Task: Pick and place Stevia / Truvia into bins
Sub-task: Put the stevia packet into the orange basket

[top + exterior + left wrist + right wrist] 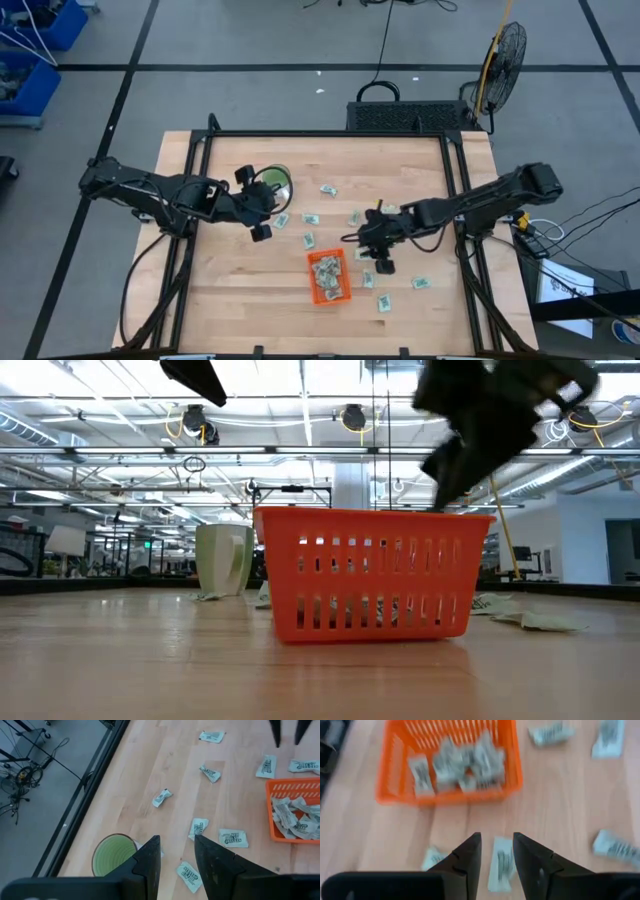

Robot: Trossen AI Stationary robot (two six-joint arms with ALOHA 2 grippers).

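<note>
Dark fingers of the right gripper (496,854) stand apart and empty, and a pale green Stevia sachet (501,865) lies on the wood right in the gap between them, its long axis running along the fingers (a turn of the wrist may be needed). Just beyond sits the orange tray (515,780), already heaped with sachets. The left gripper (176,855), fingers apart too, waits near the green cup (112,852), farther away.

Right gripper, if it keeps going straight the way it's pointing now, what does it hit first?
Probably the orange bin beyond the right gripper fingers, which stand apart with nothing held. Its height above the wood is unclear.
</note>
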